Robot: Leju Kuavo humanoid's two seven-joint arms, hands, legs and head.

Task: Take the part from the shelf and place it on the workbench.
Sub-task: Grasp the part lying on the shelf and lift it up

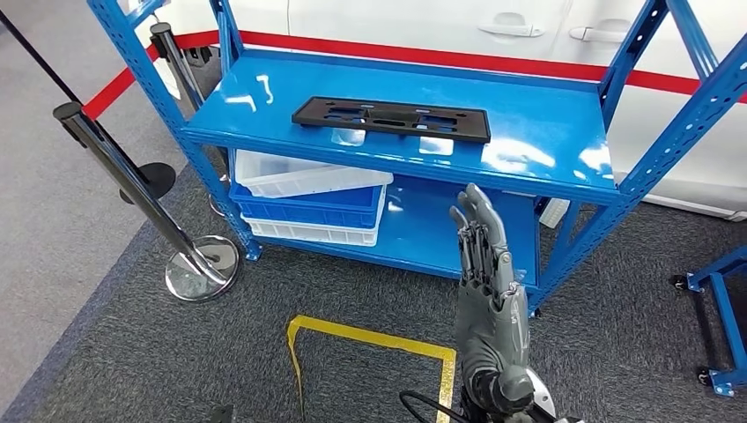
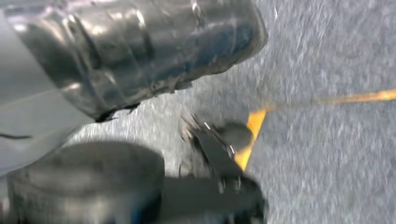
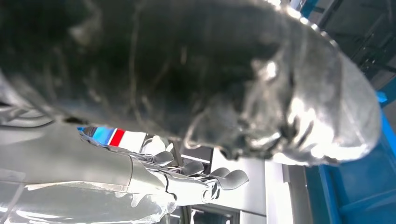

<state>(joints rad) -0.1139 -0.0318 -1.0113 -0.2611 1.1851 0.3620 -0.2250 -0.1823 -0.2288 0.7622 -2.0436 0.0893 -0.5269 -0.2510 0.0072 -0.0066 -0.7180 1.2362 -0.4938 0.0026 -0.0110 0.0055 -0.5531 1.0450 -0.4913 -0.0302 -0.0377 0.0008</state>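
Observation:
A flat black part (image 1: 392,119) with several cutouts lies across the top board of the blue shelf (image 1: 546,132). My right hand (image 1: 484,291) is raised in front of the shelf's lower level, below and slightly right of the part and well short of it. Its fingers point up, spread apart and holding nothing. The right wrist view has the same fingers (image 3: 205,175) apart and empty, with the shelf's blue frame (image 3: 355,186) beyond. My left hand (image 2: 210,144) hangs over the grey carpet, too blurred to read its fingers.
White and blue bins (image 1: 308,198) are stacked on the lower shelf at the left. Two black stanchion posts with a chrome base (image 1: 203,264) stand left of the shelf. Yellow floor tape (image 1: 370,339) marks the carpet. A white car (image 1: 440,22) is behind; another blue frame (image 1: 718,326) stands right.

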